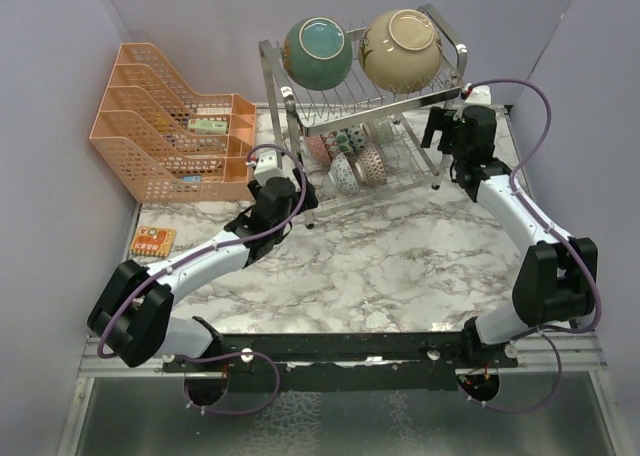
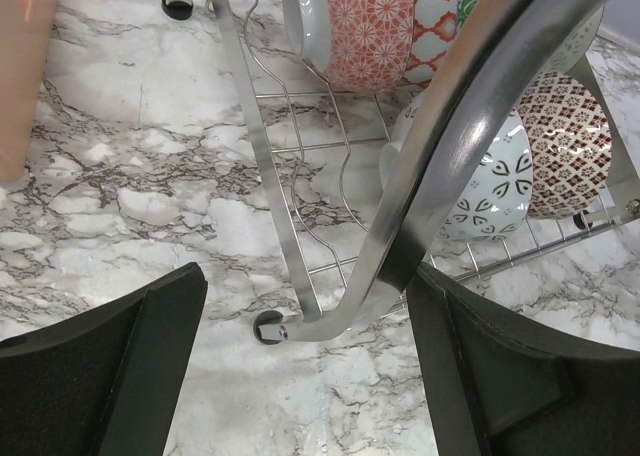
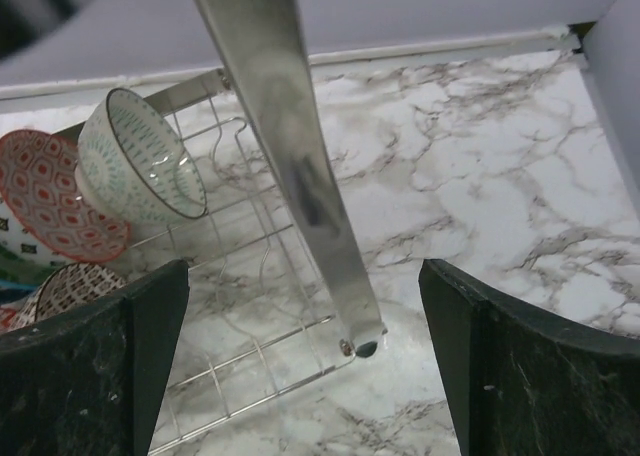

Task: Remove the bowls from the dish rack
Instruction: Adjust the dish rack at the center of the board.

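The silver wire dish rack (image 1: 300,126) stands at the back middle. A teal bowl (image 1: 316,52) and a cream bowl (image 1: 400,49) sit on its top tier. Several small patterned bowls (image 1: 350,156) stand on edge in the lower tier. My left gripper (image 1: 297,198) is open at the rack's front left leg. In the left wrist view, that leg (image 2: 440,166) runs between the jaws (image 2: 310,366), with a red patterned bowl (image 2: 360,26) beyond. My right gripper (image 1: 440,141) is open at the rack's right side. Its jaws (image 3: 305,366) straddle a rack leg (image 3: 290,166) near a green-patterned bowl (image 3: 140,156).
An orange mesh tiered organizer (image 1: 170,136) stands at the back left against the wall. A small orange card (image 1: 152,241) lies on the marble table (image 1: 400,266) at the left edge. Walls close in on the left, back and right.
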